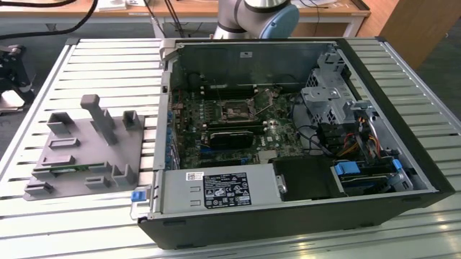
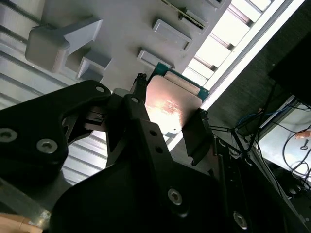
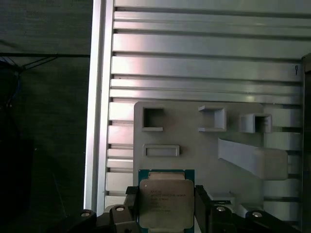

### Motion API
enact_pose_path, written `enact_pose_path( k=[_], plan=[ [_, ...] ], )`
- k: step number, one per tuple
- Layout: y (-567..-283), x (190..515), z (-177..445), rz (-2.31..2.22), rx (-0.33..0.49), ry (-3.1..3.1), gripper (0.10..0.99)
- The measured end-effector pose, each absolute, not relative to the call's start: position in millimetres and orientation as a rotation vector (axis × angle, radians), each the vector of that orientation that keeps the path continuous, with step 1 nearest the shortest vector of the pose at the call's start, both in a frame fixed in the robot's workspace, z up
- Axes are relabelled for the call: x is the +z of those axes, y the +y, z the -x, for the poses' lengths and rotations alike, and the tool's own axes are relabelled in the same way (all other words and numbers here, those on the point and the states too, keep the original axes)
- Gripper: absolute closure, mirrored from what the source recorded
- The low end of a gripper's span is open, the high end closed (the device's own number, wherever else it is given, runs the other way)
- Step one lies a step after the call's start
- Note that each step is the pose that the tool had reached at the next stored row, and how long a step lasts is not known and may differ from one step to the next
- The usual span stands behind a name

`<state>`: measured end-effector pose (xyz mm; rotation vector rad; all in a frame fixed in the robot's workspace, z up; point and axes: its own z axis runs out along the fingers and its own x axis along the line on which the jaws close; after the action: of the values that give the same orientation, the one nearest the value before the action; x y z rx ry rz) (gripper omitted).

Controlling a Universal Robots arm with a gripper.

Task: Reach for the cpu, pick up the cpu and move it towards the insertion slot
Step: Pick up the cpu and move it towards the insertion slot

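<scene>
The cpu, a silver square with a thin green rim, sits between my two black fingers. My gripper is shut on it, one finger on each opposite edge. In the second wrist view the cpu reflects light, and my gripper holds it over the edge of the grey fixture plate. The insertion slot is a small square socket with a metal frame. It lies on the green board inside the open computer case, on the exterior view's right of the grey fixture plate.
Grey blocks and a tall angled post rise from the fixture plate, and a narrow green strip lies in it. The case holds a black card, drive cages and cables. The slatted metal table lies underneath. The arm's base stands behind the case.
</scene>
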<state>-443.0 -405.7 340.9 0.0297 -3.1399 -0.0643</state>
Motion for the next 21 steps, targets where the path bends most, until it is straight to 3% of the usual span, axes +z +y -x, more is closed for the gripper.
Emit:
enact_pose_path(
  k=[9, 21],
  plan=[
    [-405, 373, 443, -0.029, -0.064, -3.14, 0.541],
    [-405, 376, 408, -0.029, -0.065, -3.14, 0.541]
  ],
)
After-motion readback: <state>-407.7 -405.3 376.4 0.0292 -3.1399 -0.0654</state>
